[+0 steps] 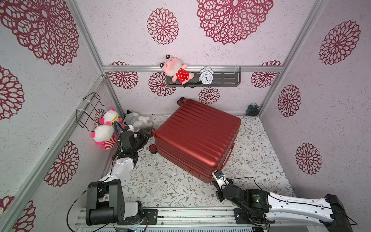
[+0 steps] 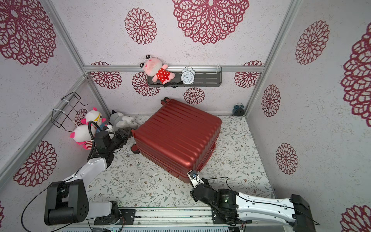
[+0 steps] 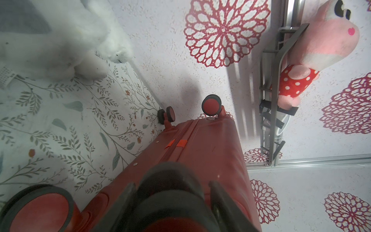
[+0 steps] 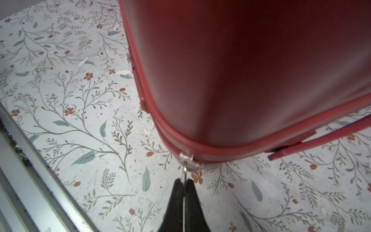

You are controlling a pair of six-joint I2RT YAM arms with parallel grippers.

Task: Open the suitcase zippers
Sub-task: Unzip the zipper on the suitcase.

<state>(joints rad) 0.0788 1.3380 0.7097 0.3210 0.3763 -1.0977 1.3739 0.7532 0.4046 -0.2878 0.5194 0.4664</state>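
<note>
Gleaming ribbed suitcase (image 1: 197, 134), toothed zippers (image 4: 188, 158)

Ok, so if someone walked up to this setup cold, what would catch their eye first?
The glossy red suitcase lies flat in the middle of the floral table. At its near corner the right gripper pinches a silver zipper pull, while the left gripper clamps a wheel. On the back-wall shelf sit a pink plush and a white alarm clock.
</note>
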